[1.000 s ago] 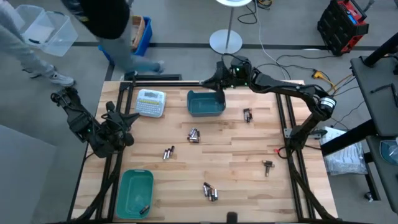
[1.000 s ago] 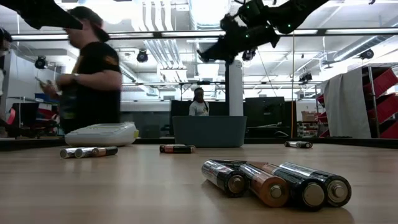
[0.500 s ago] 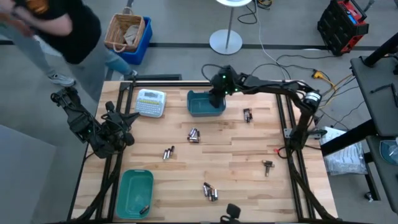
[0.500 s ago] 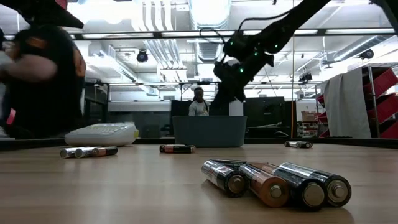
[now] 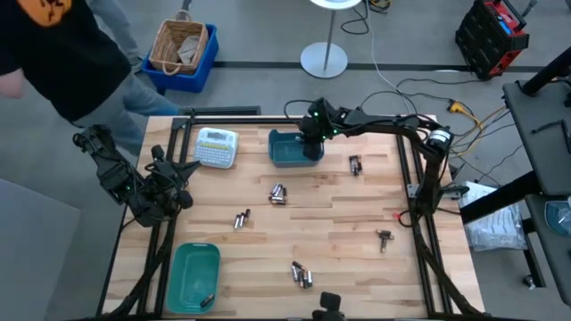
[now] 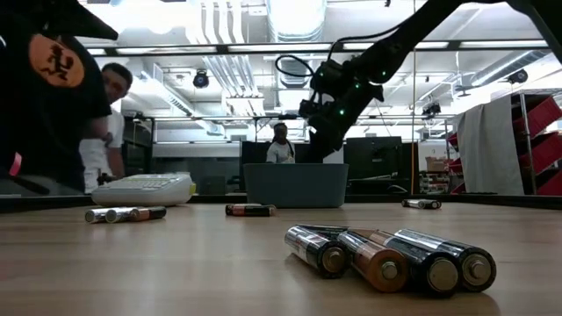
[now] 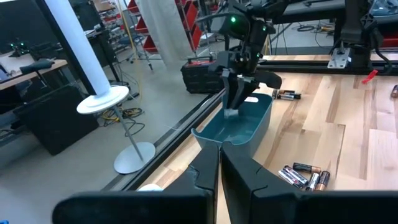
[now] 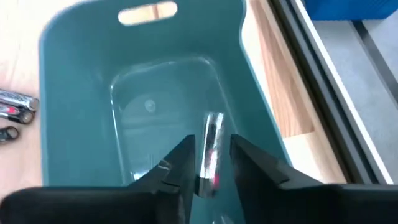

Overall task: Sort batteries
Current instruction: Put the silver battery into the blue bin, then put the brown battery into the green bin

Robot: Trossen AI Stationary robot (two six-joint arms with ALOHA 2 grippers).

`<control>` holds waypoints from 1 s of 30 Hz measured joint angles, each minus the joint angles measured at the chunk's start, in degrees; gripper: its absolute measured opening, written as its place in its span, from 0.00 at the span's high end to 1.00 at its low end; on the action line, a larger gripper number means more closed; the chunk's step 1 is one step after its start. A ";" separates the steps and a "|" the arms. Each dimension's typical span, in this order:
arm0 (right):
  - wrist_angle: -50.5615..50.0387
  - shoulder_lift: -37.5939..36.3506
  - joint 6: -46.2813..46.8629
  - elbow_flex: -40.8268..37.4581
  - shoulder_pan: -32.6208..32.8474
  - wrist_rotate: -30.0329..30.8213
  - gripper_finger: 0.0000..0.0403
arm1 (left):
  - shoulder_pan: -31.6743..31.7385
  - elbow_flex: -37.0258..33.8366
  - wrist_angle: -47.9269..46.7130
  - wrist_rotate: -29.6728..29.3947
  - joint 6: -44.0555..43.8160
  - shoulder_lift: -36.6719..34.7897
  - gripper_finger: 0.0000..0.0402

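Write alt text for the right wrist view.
The right gripper has just let go of a silvery battery between its two dark fingers, pointing down into an otherwise empty teal bin. Loose batteries lie on the wooden table beside the bin.

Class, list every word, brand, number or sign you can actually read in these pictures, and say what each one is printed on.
None can be read.
Batteries: coloured bands, but any print is too blurred to read.
Label maker: its keys are too small to read.
Person's black shirt: an orange round emblem with a dark figure, no letters.
Battery between the right gripper's fingers, over the teal bin: print blurred.
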 joint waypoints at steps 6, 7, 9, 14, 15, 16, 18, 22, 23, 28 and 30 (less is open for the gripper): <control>-3.17 -1.96 0.86 0.00 0.42 0.02 0.68 | 0.00 0.00 0.32 -0.06 -0.20 0.02 1.00; -3.91 -2.75 1.43 0.00 0.54 0.02 0.68 | 0.00 0.00 0.50 -0.06 -0.22 0.02 1.00; -6.90 -4.98 2.54 0.00 0.98 0.02 0.68 | 0.00 0.00 0.67 -0.06 -0.22 0.02 1.00; -17.22 -12.50 6.95 0.00 3.26 0.02 0.71 | 0.00 0.00 2.11 -0.06 -0.24 0.13 1.00; -19.42 -14.18 8.75 0.00 3.79 -0.01 0.72 | -0.01 0.00 2.58 -0.05 -0.24 0.29 1.00; -21.56 -15.81 11.05 0.00 4.35 -0.02 0.72 | 0.00 0.00 3.07 -0.06 -0.24 0.49 1.00; -25.53 -18.90 15.87 0.00 5.44 -0.05 0.74 | 0.00 0.00 4.02 -0.04 -0.24 1.12 1.00; -34.54 -23.93 22.00 -0.02 8.73 0.04 0.75 | -0.01 -0.02 5.62 -0.03 -0.24 2.90 1.00; -36.51 -24.95 23.65 -0.02 9.68 -0.02 0.74 | 0.00 -0.02 6.07 -0.04 -0.24 3.42 1.00; -42.91 -28.09 31.21 -0.90 15.89 0.04 0.71 | 0.00 -0.02 9.27 -0.03 -0.20 6.71 1.00; -44.53 -28.91 33.22 -1.63 18.71 0.05 0.69 | -0.01 -0.02 10.52 -0.02 -0.10 8.10 1.00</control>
